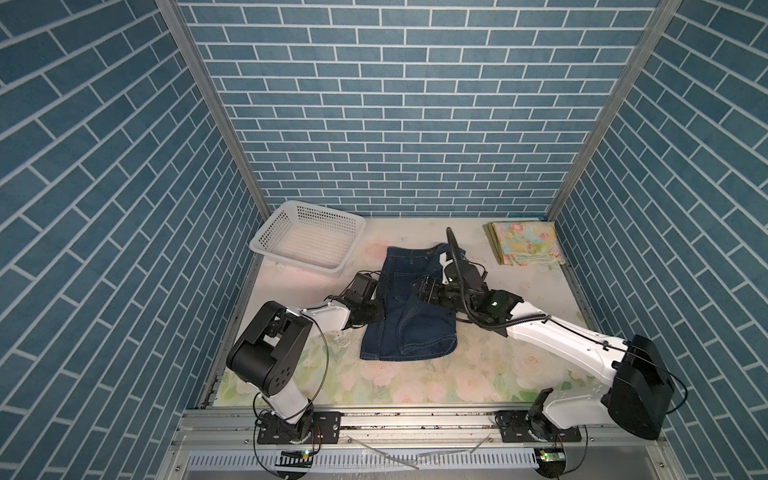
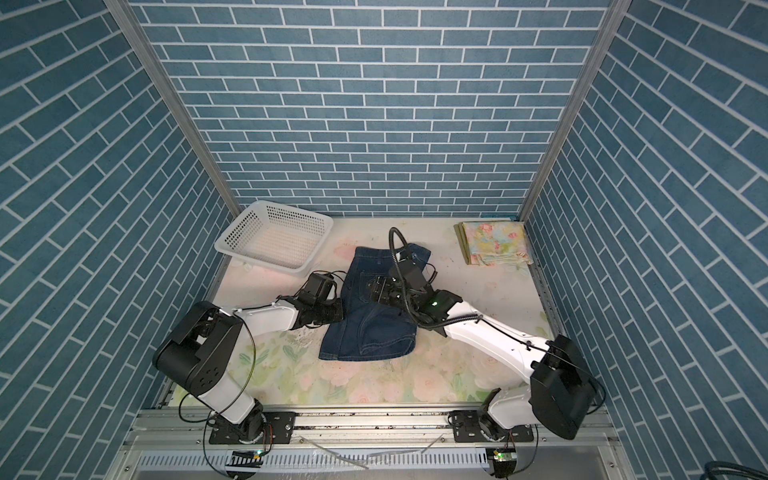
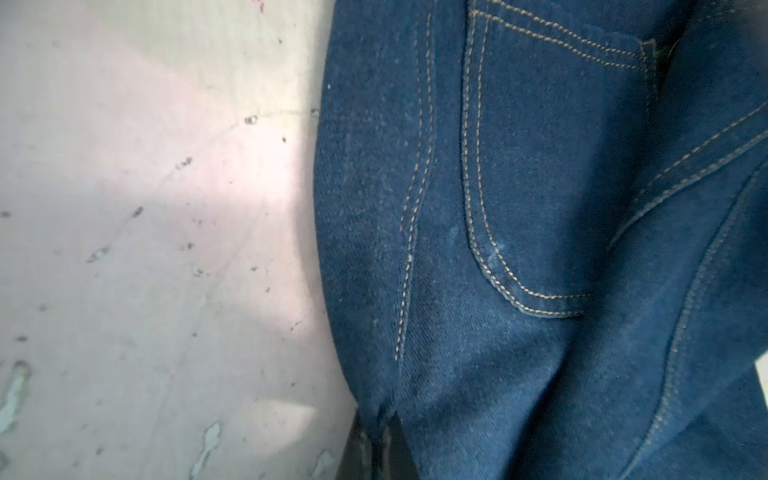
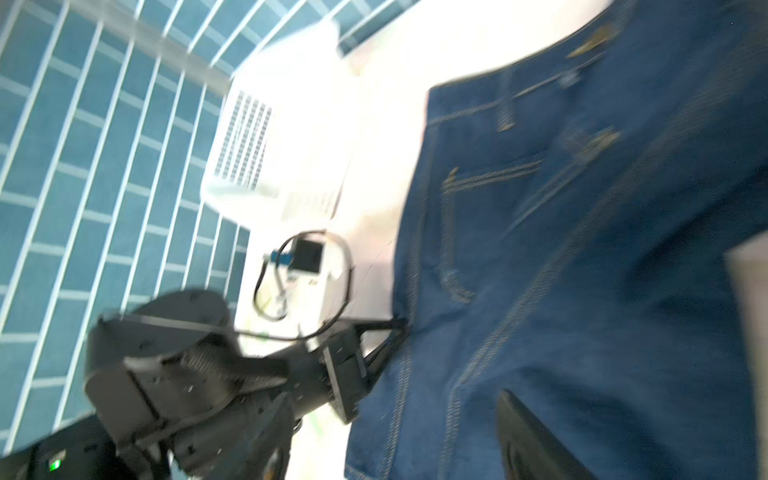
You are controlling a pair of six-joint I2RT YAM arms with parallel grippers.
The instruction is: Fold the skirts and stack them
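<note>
Blue brick-pattern walls (image 1: 395, 124) close the cell on three sides, with bare metal posts (image 1: 216, 124) at the back corners. The table (image 1: 415, 386) has a pale covering printed with pink roses and green leaves; the left wrist view shows it scuffed and flecked.

The denim skirt (image 1: 409, 324) lies spread between the two grippers. The left gripper (image 1: 380, 311) is clamped on the skirt's side edge, and the cloth runs into its dark fingertips (image 3: 365, 449). The right gripper (image 1: 419, 291) hangs over the skirt near a back pocket. Its wrist view is blurred, but one finger (image 4: 528, 432) sits well off the middle, so the jaws stand apart with no cloth between them.

Well beyond the right gripper, in the back corner, the floral skirt (image 1: 525, 243) lies folded on the olive-green skirt (image 1: 492, 241), of which only an edge shows. A white basket (image 1: 270, 232) sits beyond the left gripper, near the back wall.
</note>
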